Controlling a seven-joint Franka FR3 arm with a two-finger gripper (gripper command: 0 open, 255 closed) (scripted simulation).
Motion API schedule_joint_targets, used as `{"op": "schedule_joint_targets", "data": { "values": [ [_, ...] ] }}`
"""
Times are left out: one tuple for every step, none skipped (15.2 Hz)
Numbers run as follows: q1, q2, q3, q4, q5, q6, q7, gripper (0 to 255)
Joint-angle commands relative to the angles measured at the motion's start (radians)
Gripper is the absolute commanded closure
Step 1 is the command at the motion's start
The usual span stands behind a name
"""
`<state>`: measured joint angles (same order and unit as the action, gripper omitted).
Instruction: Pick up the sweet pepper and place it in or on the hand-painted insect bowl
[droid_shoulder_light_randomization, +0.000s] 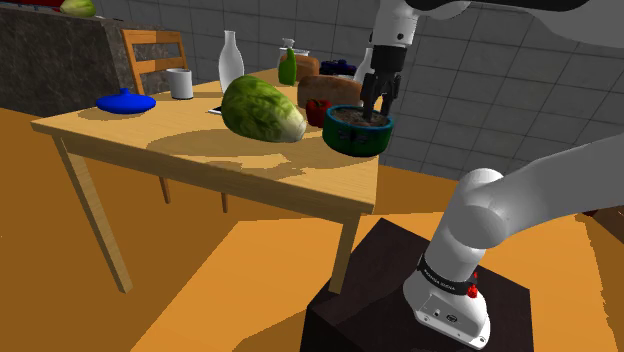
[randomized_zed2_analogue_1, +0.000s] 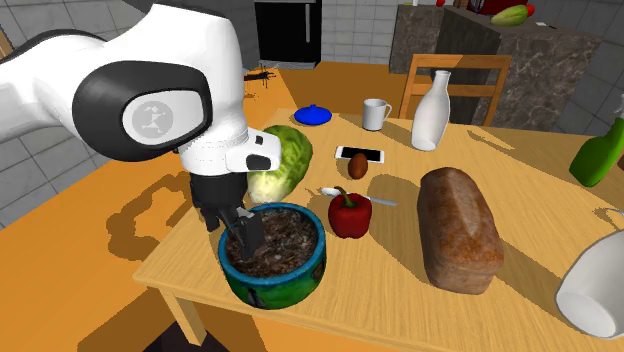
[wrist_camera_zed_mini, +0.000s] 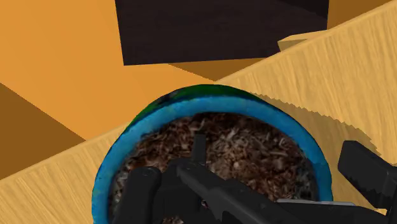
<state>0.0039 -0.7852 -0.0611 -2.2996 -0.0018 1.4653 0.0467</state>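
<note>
1. Hovering low over the blue-and-green bowl (randomized_zed2_analogue_1: 300, 287), the robot's black hand (randomized_zed2_analogue_1: 240, 232) hangs with one fingertip dipped just inside the rim, above a brown speckled interior.
2. The red sweet pepper (randomized_zed2_analogue_1: 349, 215) is not in the hand. It stands upright on the wooden counter (randomized_zed2_analogue_1: 400, 315), just beside the bowl, between it and a brown bread loaf (randomized_zed2_analogue_1: 458, 232).
3. The pepper has not yet been picked up, so the step in hand is judged to be reaching for it.
4. To do that well, the hand should rise clear of the bowl's rim first, then move sideways until it is over the pepper. It should come straight down with a finger on either side of the pepper's body, below the stem, and close gently so the rounded skin does not slip out.
5. In the wrist view the two fingers (wrist_camera_zed_mini: 143, 191) look spread apart, with the bowl's interior behind one and the wooden counter behind the other. A dark shape lies between them, probably shadow. The hand holds nothing.
</note>
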Motion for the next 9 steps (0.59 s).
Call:
{"op": "schedule_joint_targets", "data": {
  "values": [
    [0.000, 0.000, 0.000, 0.000, 0.000, 0.000, 0.000, 0],
    [0.013, 0.025, -0.026, 0.016, -0.021, 0.012, -0.067, 0],
    [0.027, 0.051, -0.053, 0.035, -0.040, 0.023, -0.133, 0],
    [0.042, 0.079, -0.079, 0.055, -0.058, 0.035, -0.199, 0],
    [0.057, 0.108, -0.103, 0.077, -0.073, 0.047, -0.265, 0],
    [0.072, 0.139, -0.128, 0.100, -0.086, 0.059, -0.330, 0],
    [0.088, 0.170, -0.151, 0.126, -0.098, 0.070, -0.395, 0],
    [0.104, 0.203, -0.174, 0.152, -0.106, 0.081, -0.460, 0],
    [0.120, 0.236, -0.195, 0.181, -0.113, 0.091, -0.524, 0]
  ]
}}
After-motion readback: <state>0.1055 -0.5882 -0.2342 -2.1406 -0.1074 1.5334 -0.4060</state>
